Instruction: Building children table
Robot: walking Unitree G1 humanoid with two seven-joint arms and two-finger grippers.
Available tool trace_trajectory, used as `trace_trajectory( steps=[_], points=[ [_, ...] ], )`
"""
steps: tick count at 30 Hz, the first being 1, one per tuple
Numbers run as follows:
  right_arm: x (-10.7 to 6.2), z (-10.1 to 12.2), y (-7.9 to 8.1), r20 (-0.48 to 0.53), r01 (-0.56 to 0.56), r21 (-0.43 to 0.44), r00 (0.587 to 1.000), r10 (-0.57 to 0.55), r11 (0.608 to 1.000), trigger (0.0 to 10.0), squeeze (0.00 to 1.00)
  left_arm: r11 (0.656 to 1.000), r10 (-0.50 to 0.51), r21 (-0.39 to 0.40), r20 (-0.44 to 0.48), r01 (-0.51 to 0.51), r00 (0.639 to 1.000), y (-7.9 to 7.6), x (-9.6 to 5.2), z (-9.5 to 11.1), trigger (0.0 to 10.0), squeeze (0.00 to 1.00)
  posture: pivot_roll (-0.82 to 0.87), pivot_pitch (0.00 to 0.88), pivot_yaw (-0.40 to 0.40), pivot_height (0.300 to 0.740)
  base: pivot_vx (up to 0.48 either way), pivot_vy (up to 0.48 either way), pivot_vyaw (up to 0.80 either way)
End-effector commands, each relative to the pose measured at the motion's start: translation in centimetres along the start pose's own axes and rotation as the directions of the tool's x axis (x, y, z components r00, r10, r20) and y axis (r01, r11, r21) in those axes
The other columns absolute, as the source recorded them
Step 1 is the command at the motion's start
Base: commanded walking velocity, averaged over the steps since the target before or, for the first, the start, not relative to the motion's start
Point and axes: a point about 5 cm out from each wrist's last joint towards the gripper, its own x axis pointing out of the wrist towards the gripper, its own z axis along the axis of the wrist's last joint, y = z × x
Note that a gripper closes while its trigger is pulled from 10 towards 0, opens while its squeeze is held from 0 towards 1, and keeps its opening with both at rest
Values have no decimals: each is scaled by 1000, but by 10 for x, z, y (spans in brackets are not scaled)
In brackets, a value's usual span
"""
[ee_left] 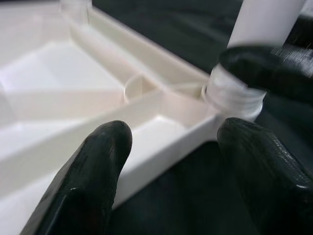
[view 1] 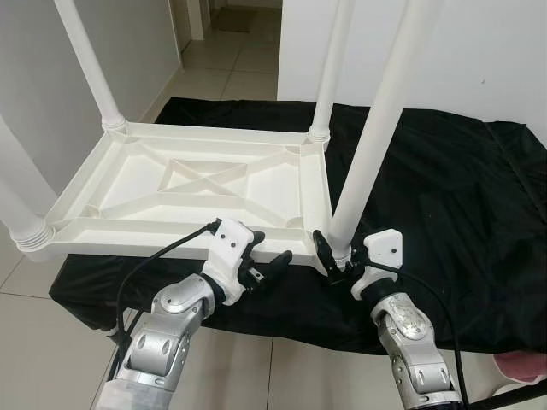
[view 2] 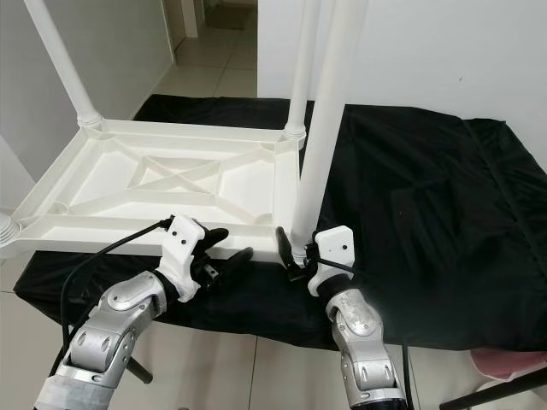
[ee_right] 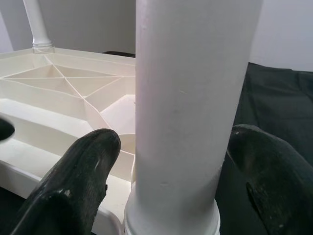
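Note:
A white plastic children's table (view 1: 171,184) lies upside down on a black cloth, its ribbed underside facing up. Three white legs stand in its corners: far left (view 1: 90,60), far right (view 1: 333,60) and near left (view 1: 17,188). A fourth table leg (view 1: 367,145) stands on the near right corner socket (ee_left: 234,95). My right gripper (view 1: 336,256) is open around this leg's base, one finger on each side (ee_right: 88,166). My left gripper (view 1: 269,256) is open just in front of the table's near rim, left of that corner, holding nothing.
The black cloth (view 1: 444,188) spreads to the right and behind the table. Tiled floor (view 1: 34,342) lies below its near edge. A white wall (view 1: 479,51) stands behind, with a corridor opening at the far left. Something pink (view 1: 521,367) lies at the bottom right.

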Motion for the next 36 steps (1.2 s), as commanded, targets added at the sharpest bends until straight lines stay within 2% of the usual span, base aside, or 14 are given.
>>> trace_trajectory(
  steps=[1,4,7,12,16,27,32,36],
  points=[
    [-2,-3,2,-5,2,-1,1000,-2,1000,10000,0,986,162,-30,-40,-163,986,9,-2,-5,10000,0,-50,31,40,740,0,0,0],
    [-3,-5,4,-11,10,1,1000,-10,1000,10000,0,988,142,-53,-82,-147,986,9,-2,-7,10000,0,-50,27,45,740,0,0,0],
    [-3,-7,5,-21,22,8,1000,-22,1000,10000,0,992,121,-27,-44,-122,992,8,-2,-3,10000,0,-53,36,62,740,0,0,0],
    [0,-6,2,-29,32,6,999,-32,999,10000,0,995,99,23,-34,-99,994,5,1,-5,10000,0,-55,26,55,740,0,0,0],
    [2,-6,1,-27,24,-5,999,-24,1000,10000,0,995,97,19,-37,-96,995,5,2,-4,10000,0,-49,18,48,740,0,0,0],
    [15,-5,-7,-24,-70,-73,997,69,995,10000,0,997,73,24,-25,-73,997,1,4,-3,10000,0,-40,20,48,740,0,0,0],
    [26,-7,-14,-47,-140,-108,990,136,984,10000,0,998,50,45,-15,-49,999,0,6,0,10000,0,-40,7,55,740,0,0,0],
    [31,-9,-14,-58,-180,-109,983,174,978,10000,0,998,42,50,-10,-41,999,-1,8,2,10000,0,-38,6,54,740,0,0,0]
  ],
)
